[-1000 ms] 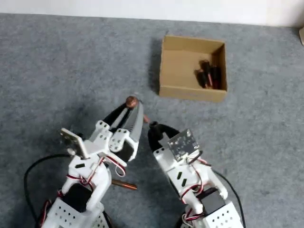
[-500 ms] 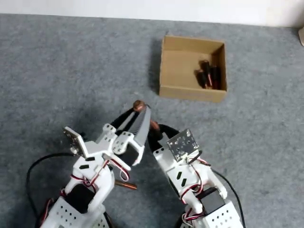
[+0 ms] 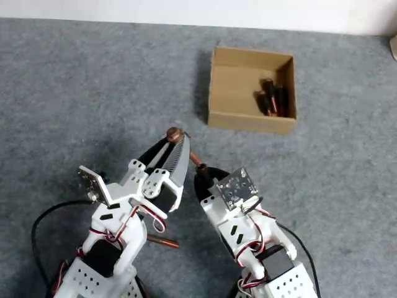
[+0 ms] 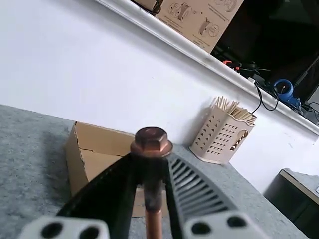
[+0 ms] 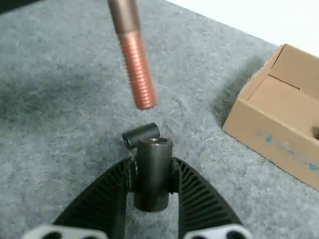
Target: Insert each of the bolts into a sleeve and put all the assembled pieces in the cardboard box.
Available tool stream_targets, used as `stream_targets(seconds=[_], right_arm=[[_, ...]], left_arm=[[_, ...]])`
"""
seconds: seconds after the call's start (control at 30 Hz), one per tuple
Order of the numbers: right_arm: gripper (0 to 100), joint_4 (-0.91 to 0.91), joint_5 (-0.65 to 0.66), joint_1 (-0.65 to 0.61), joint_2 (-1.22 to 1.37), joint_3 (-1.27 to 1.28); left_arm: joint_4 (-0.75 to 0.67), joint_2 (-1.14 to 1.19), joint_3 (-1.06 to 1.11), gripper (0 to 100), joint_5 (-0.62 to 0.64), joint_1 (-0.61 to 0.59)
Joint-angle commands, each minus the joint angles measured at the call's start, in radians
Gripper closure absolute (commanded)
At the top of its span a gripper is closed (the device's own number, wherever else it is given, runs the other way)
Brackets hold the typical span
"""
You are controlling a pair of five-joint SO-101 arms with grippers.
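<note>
Short of the cardboard box [image 3: 248, 119], our left fingers [image 4: 112, 186] pinch a copper bolt [image 4: 151, 144] below its head. Our right fingers [image 5: 112, 196] clamp a black sleeve [image 5: 152, 172] under the bolt's threaded tip, not touching it. Bare desk [image 3: 93, 81] separates them from the box. The right wrist view adds a second sleeve [image 5: 141, 134] lying just beyond.

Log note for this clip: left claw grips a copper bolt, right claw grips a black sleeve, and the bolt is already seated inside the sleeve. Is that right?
Not quite. The left claw grips the bolt and the right claw grips the sleeve, but the bolt is not seated. The right wrist view shows its threaded tip short of the sleeve's empty open end.
</note>
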Motion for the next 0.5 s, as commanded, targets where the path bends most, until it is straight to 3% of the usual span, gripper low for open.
stream_targets(seconds=[0.0,0.23,0.47], right_arm=[[99.3,-0.013,-0.012,-0.004,-0.015,-0.036],[99.3,-0.013,-0.015,-0.008,-0.015,-0.067],[99.3,-0.044,-0.012,-0.008,-0.015,-0.11]], left_arm=[[-0.003,-0.007,-0.002,100,-0.008,-0.016],[-0.003,-0.007,0.004,100,-0.005,-0.015],[0.097,-0.01,-0.001,100,-0.003,0.012]])
